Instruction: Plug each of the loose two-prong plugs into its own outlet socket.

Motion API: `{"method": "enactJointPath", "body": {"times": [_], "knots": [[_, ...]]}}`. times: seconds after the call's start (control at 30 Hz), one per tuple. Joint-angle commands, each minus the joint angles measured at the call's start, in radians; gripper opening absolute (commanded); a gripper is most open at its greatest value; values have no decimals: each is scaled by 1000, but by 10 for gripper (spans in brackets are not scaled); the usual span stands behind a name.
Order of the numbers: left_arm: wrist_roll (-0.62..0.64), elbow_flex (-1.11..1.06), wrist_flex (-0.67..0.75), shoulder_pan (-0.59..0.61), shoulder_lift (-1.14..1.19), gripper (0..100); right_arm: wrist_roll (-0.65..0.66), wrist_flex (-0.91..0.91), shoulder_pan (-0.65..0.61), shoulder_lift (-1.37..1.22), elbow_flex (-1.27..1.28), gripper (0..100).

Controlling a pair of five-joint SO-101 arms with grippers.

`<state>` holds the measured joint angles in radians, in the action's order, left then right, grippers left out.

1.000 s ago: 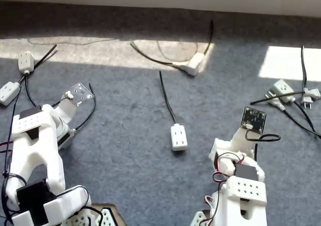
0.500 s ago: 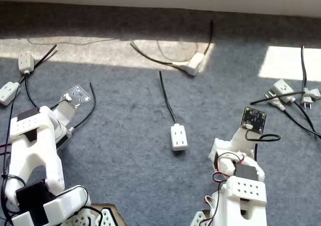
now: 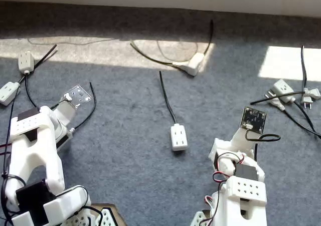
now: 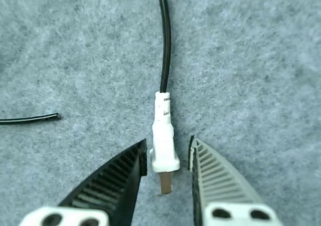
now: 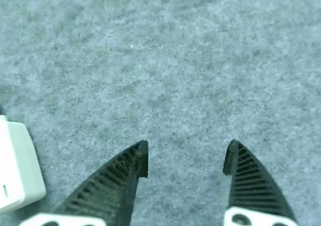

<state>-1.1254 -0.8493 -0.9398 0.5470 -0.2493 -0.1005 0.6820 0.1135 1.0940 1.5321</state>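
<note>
A white two-prong plug (image 4: 163, 141) on a black cord (image 4: 165, 40) lies on the grey carpet in the left wrist view. My left gripper (image 4: 167, 148) is open and straddles its body, with a narrow gap on each side; the prongs point back toward the wrist. In the high view the left arm (image 3: 37, 136) bends down at the left. Open over bare carpet, my right gripper (image 5: 185, 156) has a white socket block (image 5: 15, 166) at the picture's edge. That socket block (image 3: 178, 137) lies mid-floor, just left of the right arm (image 3: 241, 156).
Two white sockets (image 3: 25, 61) (image 3: 8, 92) with black cords lie at the far left. Another socket (image 3: 194, 64) sits at the back centre. A tangle of a socket (image 3: 282, 89), plugs (image 3: 307, 98) and cords lies at the right. A dark strip runs along the far wall.
The left arm's wrist has shifted slightly, level with the floor. The right arm has not moved, and the sockets lie where they were.
</note>
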Motion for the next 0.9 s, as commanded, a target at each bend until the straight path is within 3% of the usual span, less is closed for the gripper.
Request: {"method": "enactJointPath", "body": {"times": [0.0,0.47,0.63,0.87], "knots": [[-6,4,-8,-39,-18,147,-11,-21,1,15,-2,250],[-6,4,-8,-41,-18,143,-11,-21,1,15,-2,250],[-6,2,-8,-41,-16,34,-11,-21,1,15,-2,250],[-12,2,-8,-42,-16,28,-11,-21,1,15,-2,250]]}}
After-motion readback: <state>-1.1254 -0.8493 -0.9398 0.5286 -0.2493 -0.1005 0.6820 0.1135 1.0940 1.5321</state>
